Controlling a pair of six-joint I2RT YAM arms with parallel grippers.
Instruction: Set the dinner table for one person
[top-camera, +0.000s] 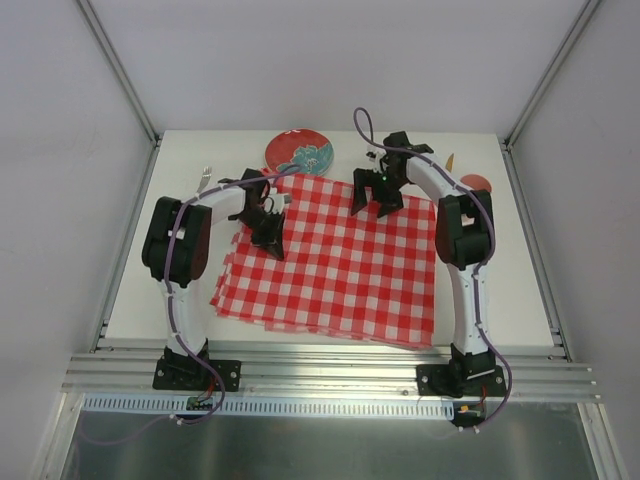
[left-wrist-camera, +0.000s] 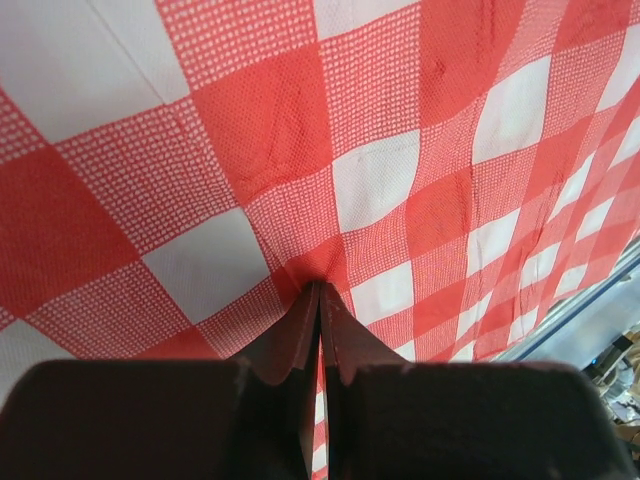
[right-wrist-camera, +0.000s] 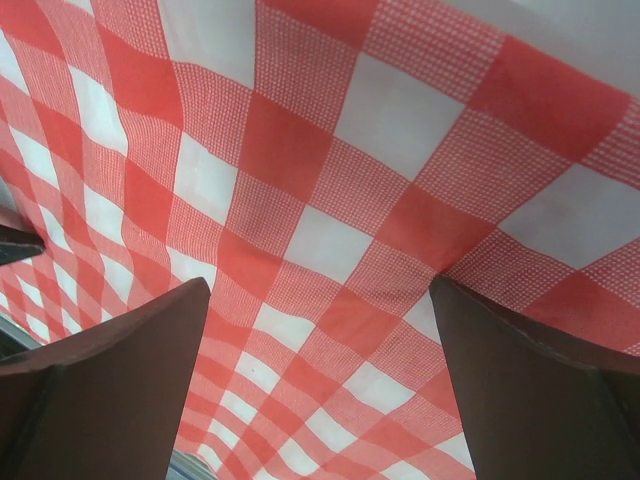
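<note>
The white dinner table (top-camera: 505, 280) carries a red-and-white checked cloth (top-camera: 345, 260) across its middle, rumpled along its left edge. My left gripper (top-camera: 270, 238) is down on the cloth's far left part. In the left wrist view the left gripper (left-wrist-camera: 320, 288) is shut, with a fold of the checked cloth (left-wrist-camera: 300, 150) pinched at its tips. My right gripper (top-camera: 373, 203) hovers over the cloth's far edge. The right wrist view shows the right gripper (right-wrist-camera: 318, 283) wide open, with only the flat cloth (right-wrist-camera: 320, 240) below it and nothing between the fingers.
A red plate (top-camera: 298, 152) with a blue flower pattern lies beyond the cloth's far edge. At the far left is a fork (top-camera: 205, 178). A small red round item (top-camera: 476, 184) and an orange-tipped piece (top-camera: 450, 160) sit at the far right. Grey rails (top-camera: 330, 365) border the table.
</note>
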